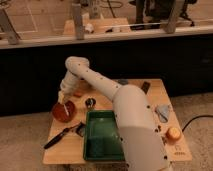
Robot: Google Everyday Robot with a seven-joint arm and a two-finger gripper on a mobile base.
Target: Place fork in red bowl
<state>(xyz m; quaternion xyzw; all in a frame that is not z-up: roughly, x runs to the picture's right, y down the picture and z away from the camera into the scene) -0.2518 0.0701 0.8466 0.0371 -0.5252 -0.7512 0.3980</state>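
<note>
The red bowl [64, 112] sits at the left edge of the wooden table [150, 102]. My gripper [63, 98] hangs just above the bowl's rim, at the end of the white arm that reaches in from the lower right. A thin pale sliver, the fork [65, 108], runs from the gripper down into the bowl's dark inside. The gripper is opening at the fork's upper end.
A green tray [102, 137] fills the table's front middle. A black-handled utensil [62, 135] lies left of it, under the bowl. A small metal cup [90, 103] stands right of the bowl. A grey cloth [162, 112] and an orange item [173, 133] lie at the right.
</note>
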